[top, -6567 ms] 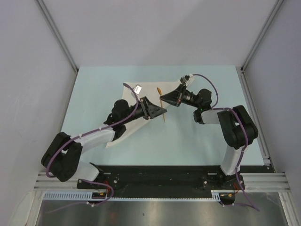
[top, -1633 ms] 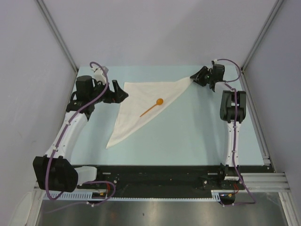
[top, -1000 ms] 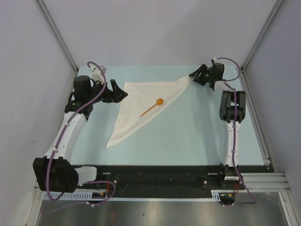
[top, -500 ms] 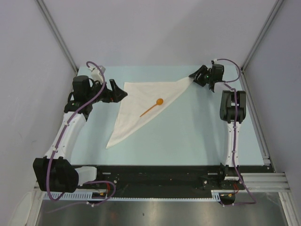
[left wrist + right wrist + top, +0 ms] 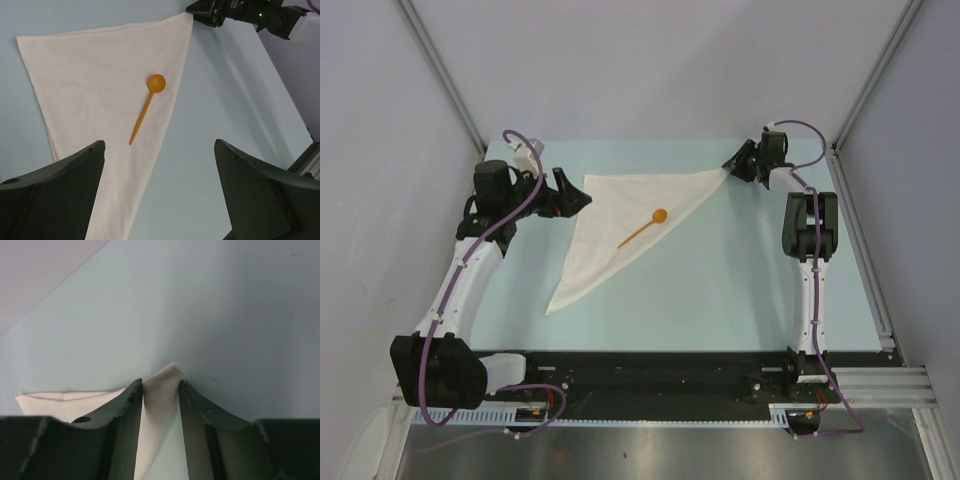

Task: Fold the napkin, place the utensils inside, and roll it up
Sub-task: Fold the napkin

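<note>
The cream napkin (image 5: 620, 215) lies folded into a triangle on the pale blue table, its long point toward the near left. An orange spoon (image 5: 642, 230) rests on it, bowl toward the far right; the left wrist view shows the spoon (image 5: 147, 102) on the napkin (image 5: 90, 85). My right gripper (image 5: 732, 168) is at the napkin's far right corner. In the right wrist view that corner (image 5: 162, 382) is bunched up between the two fingertips of the right gripper (image 5: 161, 384), touching both. My left gripper (image 5: 578, 200) hovers wide open and empty beside the napkin's far left corner.
Grey walls and metal frame posts close in the table on the left, right and back. The right arm's upright links (image 5: 810, 240) stand along the table's right side. The black base rail (image 5: 660, 375) runs across the near edge.
The right gripper's jaws have opened somewhat and are now around the napkin's far right corner, and its wrist has shifted slightly toward the back. The left arm has moved to the left, and the spoon now lies on the napkin, which has stayed put.
</note>
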Tool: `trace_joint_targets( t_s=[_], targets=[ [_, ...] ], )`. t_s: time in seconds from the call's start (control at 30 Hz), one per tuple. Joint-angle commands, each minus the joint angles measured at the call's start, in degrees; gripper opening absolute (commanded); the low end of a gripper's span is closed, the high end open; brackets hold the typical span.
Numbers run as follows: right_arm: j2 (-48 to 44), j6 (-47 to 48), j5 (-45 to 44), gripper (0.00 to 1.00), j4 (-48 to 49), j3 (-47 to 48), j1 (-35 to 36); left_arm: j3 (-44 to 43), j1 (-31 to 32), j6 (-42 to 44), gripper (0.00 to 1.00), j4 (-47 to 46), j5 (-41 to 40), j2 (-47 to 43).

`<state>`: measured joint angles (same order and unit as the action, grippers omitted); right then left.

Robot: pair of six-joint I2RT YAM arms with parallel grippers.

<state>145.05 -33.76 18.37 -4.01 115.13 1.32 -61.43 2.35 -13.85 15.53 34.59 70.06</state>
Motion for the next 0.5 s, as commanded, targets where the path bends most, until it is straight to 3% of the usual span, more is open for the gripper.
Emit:
trace_joint_targets(
  t_s=[0.0,0.4,0.47],
  targets=[
    [2.4,1.3,-3.0,0.4,-7.7,0.7,0.4,0.3,-0.6,-0.7,0.94,-1.6,1.4,-2.0],
    [2.8,-1.1,-0.8,0.33,-4.6,-0.2,-0.2,0.5,-0.7,-1.1,0.94,-2.0,2.2,-1.8],
    [3.0,-1.5,-0.1,0.28,-4.1,0.0,-0.2,0.5,-0.7,-1.1,0.95,-2.1,2.5,-1.6]
  ],
)
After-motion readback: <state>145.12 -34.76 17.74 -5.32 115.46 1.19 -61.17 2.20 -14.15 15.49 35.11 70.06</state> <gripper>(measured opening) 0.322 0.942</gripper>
